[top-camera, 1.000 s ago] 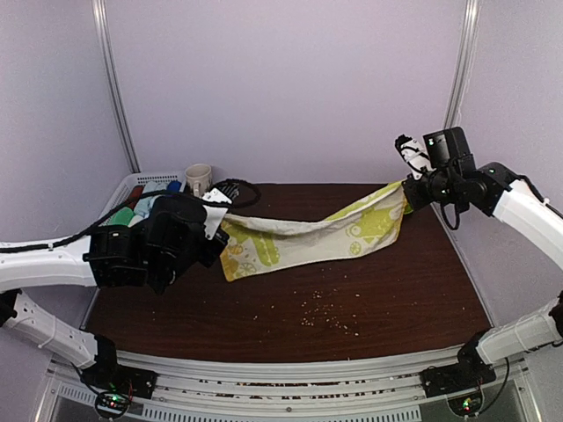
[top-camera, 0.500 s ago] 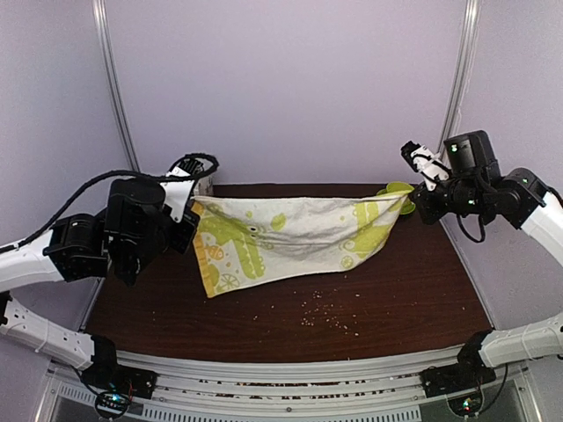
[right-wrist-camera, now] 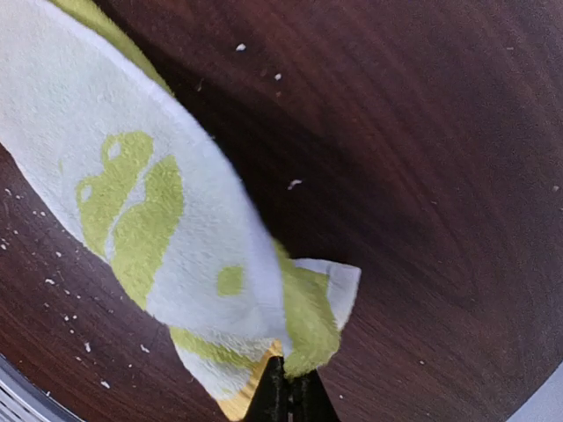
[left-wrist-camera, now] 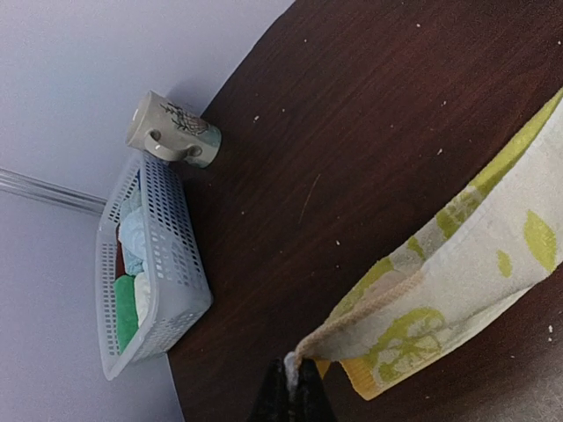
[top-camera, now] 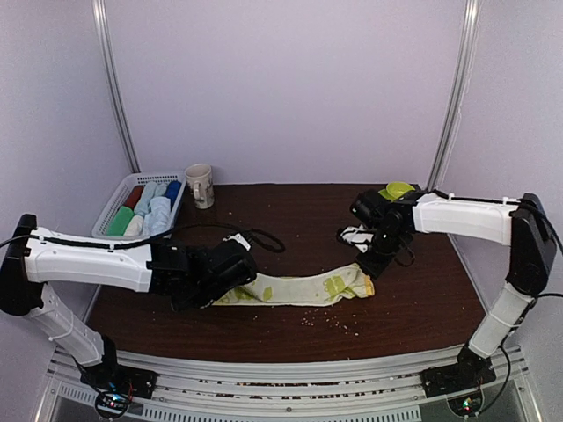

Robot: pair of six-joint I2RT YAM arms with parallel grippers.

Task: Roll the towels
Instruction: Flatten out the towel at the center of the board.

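Note:
The white towel with yellow-green print lies stretched in a narrow band across the dark table, low near its front middle. My left gripper is shut on its left corner; the left wrist view shows the towel pinched between my left gripper's dark jaws. My right gripper is shut on its right end; the right wrist view shows the towel bunched at my right gripper's closed jaws. No pale blue-white towel lies on the table.
A white slatted basket with rolled cloths stands at the back left, also in the left wrist view. A mug stands beside it. A green bowl sits at the back right. Crumbs dot the table front.
Both arms have come down and forward. The towel, held spread high in the air before, is now lowered to the table as a narrow band, still gripped at both ends.

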